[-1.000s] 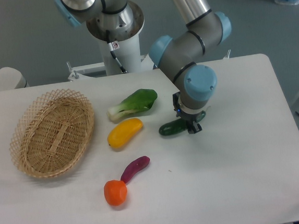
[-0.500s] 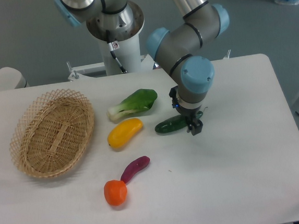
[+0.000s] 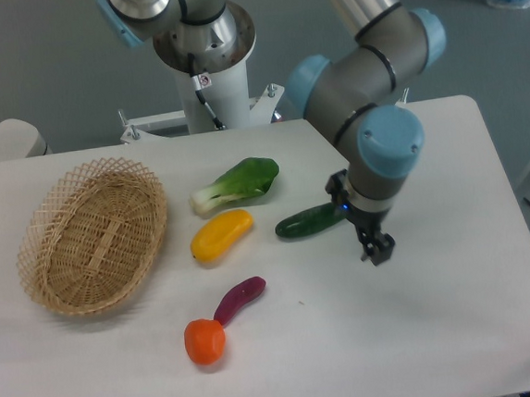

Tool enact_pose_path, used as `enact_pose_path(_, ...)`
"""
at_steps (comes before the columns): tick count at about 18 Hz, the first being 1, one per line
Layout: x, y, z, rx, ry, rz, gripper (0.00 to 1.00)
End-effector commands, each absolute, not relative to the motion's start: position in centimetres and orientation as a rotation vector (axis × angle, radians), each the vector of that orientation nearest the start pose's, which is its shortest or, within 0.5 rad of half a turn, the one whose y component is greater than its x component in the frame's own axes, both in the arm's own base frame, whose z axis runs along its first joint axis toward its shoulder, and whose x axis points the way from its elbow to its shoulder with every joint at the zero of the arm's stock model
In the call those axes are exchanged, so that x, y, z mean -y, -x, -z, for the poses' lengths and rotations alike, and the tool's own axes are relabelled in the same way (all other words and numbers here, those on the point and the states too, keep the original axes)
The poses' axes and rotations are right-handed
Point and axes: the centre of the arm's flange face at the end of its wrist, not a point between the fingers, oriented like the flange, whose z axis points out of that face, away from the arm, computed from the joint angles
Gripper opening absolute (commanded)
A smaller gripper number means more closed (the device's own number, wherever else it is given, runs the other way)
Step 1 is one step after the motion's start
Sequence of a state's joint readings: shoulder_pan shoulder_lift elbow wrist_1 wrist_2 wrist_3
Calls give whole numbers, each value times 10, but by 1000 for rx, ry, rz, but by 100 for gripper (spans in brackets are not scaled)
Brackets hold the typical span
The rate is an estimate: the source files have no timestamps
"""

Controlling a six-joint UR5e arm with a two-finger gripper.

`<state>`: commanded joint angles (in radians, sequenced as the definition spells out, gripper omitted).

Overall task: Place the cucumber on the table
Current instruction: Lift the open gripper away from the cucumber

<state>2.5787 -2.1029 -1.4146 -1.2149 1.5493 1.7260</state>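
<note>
The dark green cucumber point(image 3: 306, 222) lies flat on the white table point(image 3: 443, 322), just right of the yellow vegetable. My gripper point(image 3: 375, 248) hangs to the cucumber's right and a little nearer the front. It is apart from the cucumber and holds nothing. Its jaws look open. The arm's blue wrist joint sits above it and the gripper's top hides the cucumber's right tip.
A woven wicker basket point(image 3: 92, 234) stands at the left. A bok choy point(image 3: 239, 182), a yellow vegetable point(image 3: 221, 235), a purple eggplant point(image 3: 239, 297) and an orange round vegetable point(image 3: 205, 341) lie in the middle. The robot base stands behind the table.
My gripper let go of the cucumber and moved right and toward the front. The cucumber stays on the table where it was set down.
</note>
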Motion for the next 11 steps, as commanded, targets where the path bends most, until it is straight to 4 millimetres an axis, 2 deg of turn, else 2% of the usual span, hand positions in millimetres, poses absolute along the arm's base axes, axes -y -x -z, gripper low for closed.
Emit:
enact_pose_path(3,-492,511,-284,-1054,2939,29,100)
enact_pose_path(5,-505,510,-283,-1076,2931,17,100)
enact_pose_path(11,-516,514,-271,-1084,2938,19,100)
